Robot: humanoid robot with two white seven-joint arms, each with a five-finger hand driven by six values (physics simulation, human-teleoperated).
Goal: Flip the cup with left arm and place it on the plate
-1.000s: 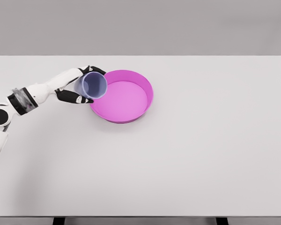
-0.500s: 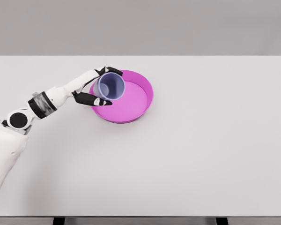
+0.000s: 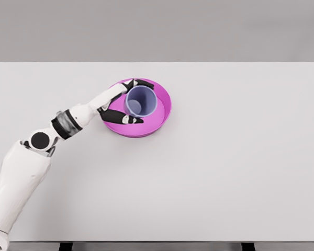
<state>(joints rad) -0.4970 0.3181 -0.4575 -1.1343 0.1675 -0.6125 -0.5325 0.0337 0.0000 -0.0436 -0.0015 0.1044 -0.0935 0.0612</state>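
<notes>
A translucent lavender cup (image 3: 141, 102) stands nearly upright, mouth up, over the middle of the magenta plate (image 3: 164, 107). My left hand (image 3: 126, 101) is shut on the cup from its left side, with black-tipped fingers (image 3: 141, 82) curled behind it and the thumb (image 3: 123, 118) in front. The white left arm reaches in from the lower left. Whether the cup's base touches the plate floor cannot be told. The right arm is out of view.
The plate sits on a wide white table (image 3: 225, 157), left of its middle and toward the far edge. A grey wall rises behind the table's far edge.
The left hand has carried the cup rightward from the plate's left rim to over its middle. The cup has turned from tipped with its mouth to the right to nearly upright.
</notes>
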